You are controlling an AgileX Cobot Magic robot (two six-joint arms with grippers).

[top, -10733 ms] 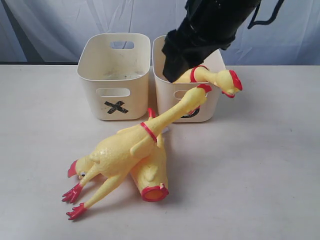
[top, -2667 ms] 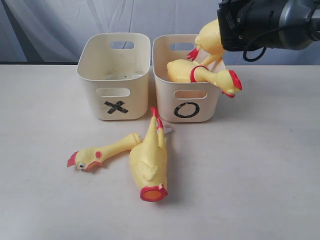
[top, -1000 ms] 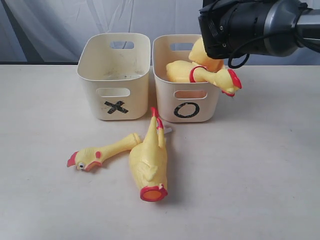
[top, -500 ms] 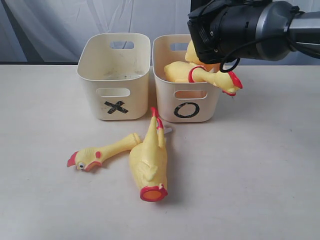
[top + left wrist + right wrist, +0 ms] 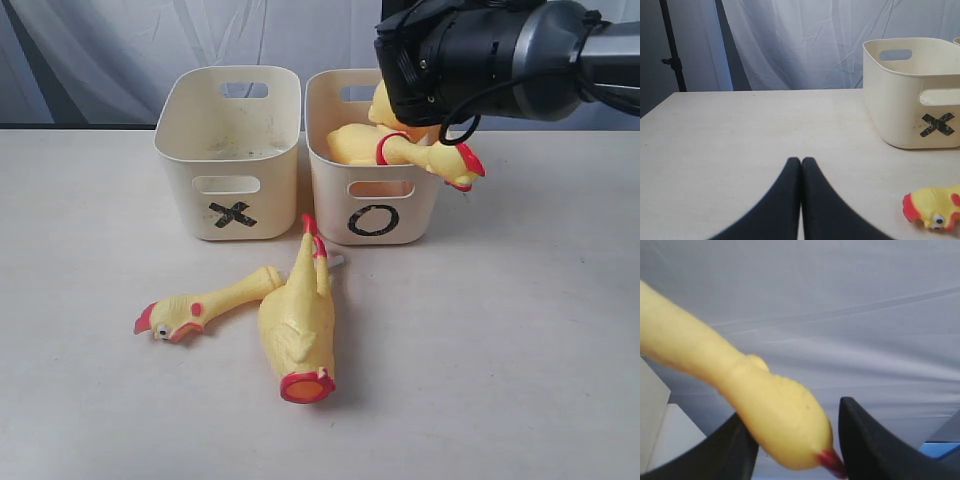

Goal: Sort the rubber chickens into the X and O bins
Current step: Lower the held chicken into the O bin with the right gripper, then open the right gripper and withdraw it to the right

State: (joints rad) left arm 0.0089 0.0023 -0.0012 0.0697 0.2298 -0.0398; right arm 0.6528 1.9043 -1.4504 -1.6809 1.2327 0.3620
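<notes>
My right gripper (image 5: 792, 412) stands about halfway spread around a rubber chicken (image 5: 715, 360). One finger presses its yellow body. The other shows a thin gap in the wrist view, and the grip is opening to let the chicken go. I release it just above the O bin (image 5: 335, 200) because that is where I judge it belongs, and lowering it should keep it from bouncing out. It hangs close over a second chicken (image 5: 400, 148), which lies in that bin with its head over the rim. The X bin (image 5: 230, 170) beside it looks empty. A headless body (image 5: 297, 320) and a head-and-neck piece (image 5: 205, 305) lie unsorted on the table (image 5: 500, 350). My left gripper (image 5: 801, 162) rests low, fingers pressed together, holding nothing.
</notes>
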